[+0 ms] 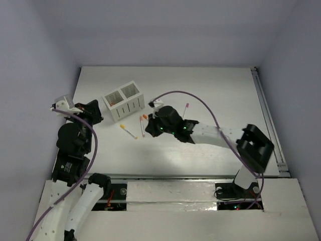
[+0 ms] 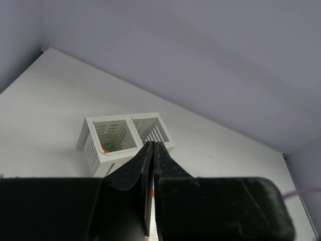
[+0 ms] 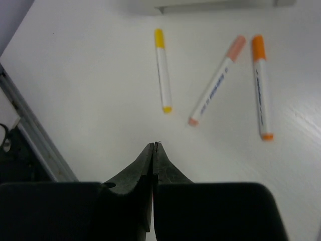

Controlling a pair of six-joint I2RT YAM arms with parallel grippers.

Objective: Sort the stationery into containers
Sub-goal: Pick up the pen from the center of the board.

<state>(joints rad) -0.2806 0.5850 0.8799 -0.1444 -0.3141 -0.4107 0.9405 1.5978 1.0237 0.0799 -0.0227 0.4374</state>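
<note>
The white slatted box [image 1: 124,100] stands at the back left; in the left wrist view [image 2: 125,138] its left compartment holds an orange and a mint green piece [image 2: 106,146]. A yellow-capped pen [image 1: 128,131], a pink-capped pen [image 1: 142,127] and an orange-capped pen [image 1: 144,117] lie in front of the box. They show in the right wrist view as yellow [image 3: 163,70], pink [image 3: 216,80] and orange [image 3: 261,85]. A magenta-capped pen [image 1: 186,110] lies behind the right arm. My left gripper [image 2: 153,144] is shut and empty, left of the box. My right gripper [image 3: 154,144] is shut and empty, just short of the three pens.
The table's metal rail [image 1: 268,120] runs along the right side. Grey walls enclose the back and sides. The right arm's purple cable [image 1: 200,103] arcs over the middle of the table. The box's lower edge [image 3: 215,5] shows at the top of the right wrist view.
</note>
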